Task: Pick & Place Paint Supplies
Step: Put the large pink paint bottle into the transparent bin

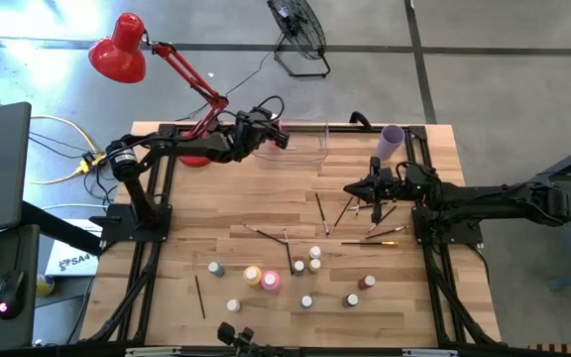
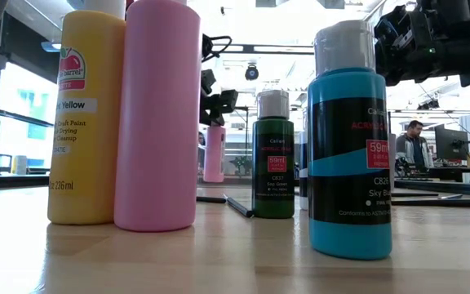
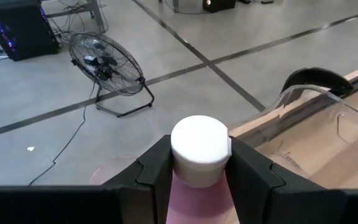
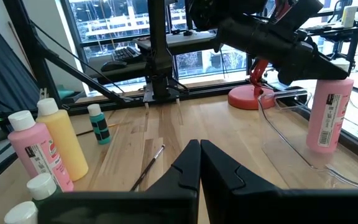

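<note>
Left tool (image 3: pixel 199 177) closed on the neck of a pink paint bottle (image 4: pixel 328 112), just under its white cap (image 3: pixel 199 149) — held upright in the air above the clear plastic bin (image 1: pixel 300 147) at the far edge of the desk (image 1: pixel 216 218). Seen from the right wrist view, bottle bottom close over the bin's rim, not yet inside.

To do this step well: keep the bottle vertical, bring it fully past the bin wall, lower until the base is supported, and only then release. Releasing while still high or half over the rim would probably tip it, being a tall and narrow thing.

Right tool (image 4: pixel 199 163) shut on nothing, waiting well above the desk over the brushes (image 1: pixel 321 212), near the lilac cup (image 1: pixel 392 142).

Farther out, toward the near side of the desk and well apart from the left tool: 2 more tall bottles standing together, 1 yellow bottle (image 2: pixel 84 122) and 1 second pink bottle (image 2: pixel 157 114), and around them small white-capped ones — a green bottle (image 2: pixel 273 167) and a sky blue bottle (image 2: pixel 349 155) in the low view. Several brushes scattered between.
</note>
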`<act>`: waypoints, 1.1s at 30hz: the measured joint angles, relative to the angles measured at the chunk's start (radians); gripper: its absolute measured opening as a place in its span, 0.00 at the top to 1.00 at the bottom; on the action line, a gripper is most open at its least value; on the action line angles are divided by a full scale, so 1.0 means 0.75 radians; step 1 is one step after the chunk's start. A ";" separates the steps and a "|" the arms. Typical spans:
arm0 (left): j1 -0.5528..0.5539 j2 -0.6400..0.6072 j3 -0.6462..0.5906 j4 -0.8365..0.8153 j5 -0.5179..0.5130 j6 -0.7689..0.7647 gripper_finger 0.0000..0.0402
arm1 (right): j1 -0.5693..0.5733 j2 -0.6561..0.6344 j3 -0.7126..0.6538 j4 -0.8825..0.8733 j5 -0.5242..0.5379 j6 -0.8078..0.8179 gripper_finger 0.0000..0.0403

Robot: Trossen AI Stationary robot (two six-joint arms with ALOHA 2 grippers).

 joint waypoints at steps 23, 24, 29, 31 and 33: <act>0.009 0.001 -0.001 -0.032 0.003 -0.014 0.69 | 0.000 0.000 0.000 -0.001 0.000 0.000 0.99; 0.009 0.001 -0.001 -0.038 0.003 -0.028 0.69 | 0.000 0.000 0.000 -0.001 0.000 0.000 0.99; 0.009 0.001 -0.002 -0.046 0.003 -0.070 0.66 | 0.000 0.000 0.000 -0.001 0.000 0.000 0.99; 0.009 0.001 -0.002 -0.042 0.000 -0.063 0.61 | 0.000 0.000 0.000 -0.001 0.000 0.000 0.99; 0.009 0.001 -0.002 -0.041 0.000 -0.055 0.56 | 0.000 0.000 0.000 -0.001 0.000 0.000 0.99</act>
